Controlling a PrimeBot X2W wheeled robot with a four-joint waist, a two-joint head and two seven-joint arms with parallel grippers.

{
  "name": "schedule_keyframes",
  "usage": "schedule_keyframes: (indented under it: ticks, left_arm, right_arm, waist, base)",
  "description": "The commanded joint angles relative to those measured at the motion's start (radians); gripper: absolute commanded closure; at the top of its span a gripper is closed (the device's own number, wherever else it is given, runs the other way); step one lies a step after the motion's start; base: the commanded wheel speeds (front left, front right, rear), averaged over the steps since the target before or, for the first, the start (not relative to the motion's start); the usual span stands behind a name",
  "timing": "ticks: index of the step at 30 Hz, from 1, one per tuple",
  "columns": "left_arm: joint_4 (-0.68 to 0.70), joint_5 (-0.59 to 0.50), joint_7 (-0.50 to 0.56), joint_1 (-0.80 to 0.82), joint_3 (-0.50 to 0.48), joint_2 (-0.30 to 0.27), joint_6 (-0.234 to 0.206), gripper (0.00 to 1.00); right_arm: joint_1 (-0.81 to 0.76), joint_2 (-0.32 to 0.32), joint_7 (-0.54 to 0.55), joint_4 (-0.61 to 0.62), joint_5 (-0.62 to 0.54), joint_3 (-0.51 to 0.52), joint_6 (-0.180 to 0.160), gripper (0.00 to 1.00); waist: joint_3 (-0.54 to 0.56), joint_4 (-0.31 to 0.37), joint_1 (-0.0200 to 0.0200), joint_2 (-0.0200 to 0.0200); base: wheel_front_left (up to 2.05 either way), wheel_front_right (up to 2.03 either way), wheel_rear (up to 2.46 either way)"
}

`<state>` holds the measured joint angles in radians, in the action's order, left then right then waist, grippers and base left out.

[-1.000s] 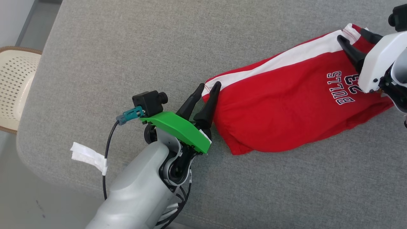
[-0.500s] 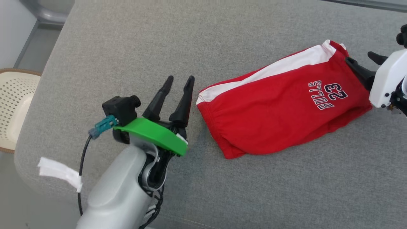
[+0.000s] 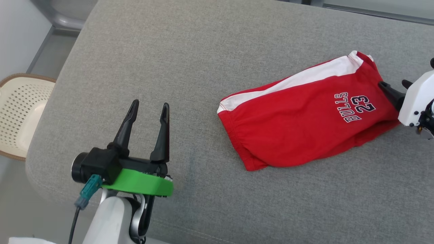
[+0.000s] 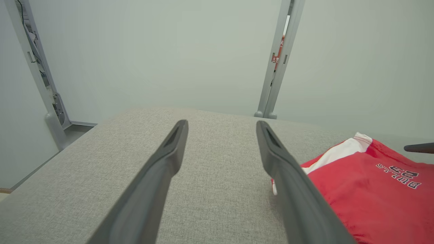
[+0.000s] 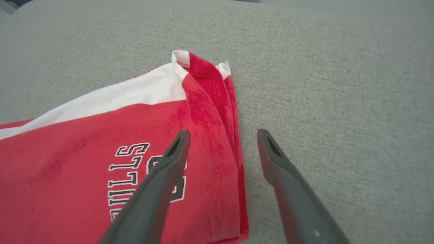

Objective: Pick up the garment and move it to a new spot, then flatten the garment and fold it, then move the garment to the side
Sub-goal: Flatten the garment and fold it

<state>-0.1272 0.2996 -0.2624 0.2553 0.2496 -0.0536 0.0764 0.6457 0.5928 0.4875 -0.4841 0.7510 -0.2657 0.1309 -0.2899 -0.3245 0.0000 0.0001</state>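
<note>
The garment [image 3: 305,115] is a pair of red shorts with a white side stripe and "BULLS 23" print, lying folded on the grey cushion at the right. It also shows in the left wrist view [image 4: 369,193] and the right wrist view [image 5: 101,159]. My left gripper [image 3: 149,108] stands open well to the left of the garment, nothing between its fingers. My right gripper [image 3: 395,86] is open at the garment's right edge; in its own view [image 5: 222,135] one finger hovers over the red cloth, the other over bare cushion.
The grey upholstered cushion [image 3: 190,61] spreads wide, its rounded edge dropping off at the left. A cream perforated basket [image 3: 17,112] stands on the floor beyond that edge. A pale wall and metal posts [image 4: 278,61] rise behind the cushion.
My left gripper moved away from the garment's left end and drew back to the left, now open and apart. My right gripper slid off toward the garment's right edge. The head camera also shifted.
</note>
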Motion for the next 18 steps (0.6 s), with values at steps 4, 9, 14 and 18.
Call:
schedule_keyframes:
  ticks: [4,9,14,18]
  left_arm:
    - [0.025,0.023,-0.002,-0.06,-0.033,0.003,0.012,0.0]
    - [0.04,0.054,-0.002,-0.096,-0.031,0.003,0.009,0.0]
    - [0.06,0.064,-0.002,-0.12,-0.015,0.003,0.004,0.0]
    - [0.058,0.069,-0.002,-0.128,-0.008,0.003,0.004,0.0]
  right_arm:
    - [0.003,-0.038,0.011,-0.061,-0.055,0.054,-0.001,0.0]
    - [0.0,-0.073,0.021,-0.117,-0.111,0.112,-0.001,0.0]
    - [-0.009,-0.118,0.035,-0.146,-0.15,0.141,-0.001,0.0]
    - [-0.032,-0.154,0.075,-0.164,-0.171,0.133,0.0,0.0]
  waist:
    - [-0.016,-0.028,0.0,-0.0001]
    - [-0.029,-0.054,0.0,-0.0001]
    - [-0.041,-0.069,0.0,-0.0001]
    - [-0.045,-0.076,0.0,-0.0001]
  base:
    - [0.0,0.0,0.0]
    - [0.0,0.0,0.0]
    - [0.0,0.0,0.0]
    - [0.0,0.0,0.0]
